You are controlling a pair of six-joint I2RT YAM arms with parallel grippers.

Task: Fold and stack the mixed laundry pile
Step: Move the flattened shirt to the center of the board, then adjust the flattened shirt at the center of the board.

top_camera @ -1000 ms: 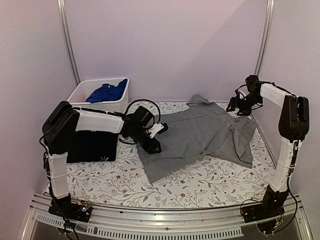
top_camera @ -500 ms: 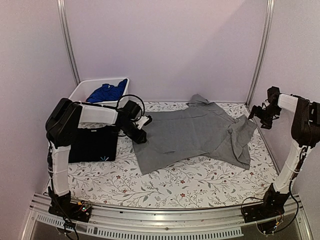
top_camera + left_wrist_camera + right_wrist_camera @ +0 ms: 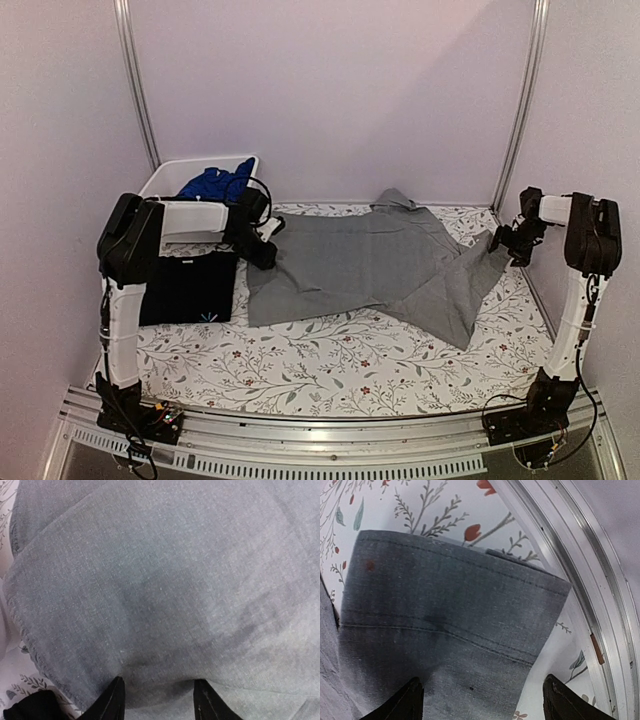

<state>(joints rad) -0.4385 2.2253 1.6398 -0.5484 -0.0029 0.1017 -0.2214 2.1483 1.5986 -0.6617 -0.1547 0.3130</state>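
Note:
A grey collared shirt point(image 3: 380, 265) lies spread across the middle of the flowered table point(image 3: 350, 360). My left gripper point(image 3: 266, 243) is at its left edge, part open over the grey cloth point(image 3: 165, 580), which lies under and between the fingertips point(image 3: 114, 702). My right gripper point(image 3: 508, 243) hovers open at the shirt's right sleeve end, and the flat grey cuff point(image 3: 450, 595) lies under its wide-spread fingers point(image 3: 412, 702). A folded black T-shirt point(image 3: 190, 290) with a small light mark rests at the left. A bright blue garment point(image 3: 213, 184) sits in the white bin point(image 3: 200, 162).
The white bin stands at the back left, close behind my left arm. An aluminium rail point(image 3: 570, 555) runs along the table's right edge, right by the cuff. Purple walls close in the back and sides.
My left gripper has pulled the shirt's left edge back and to the left, toward the bin. The shirt has stretched out wider. My right gripper swung out, then came down at the right sleeve end.

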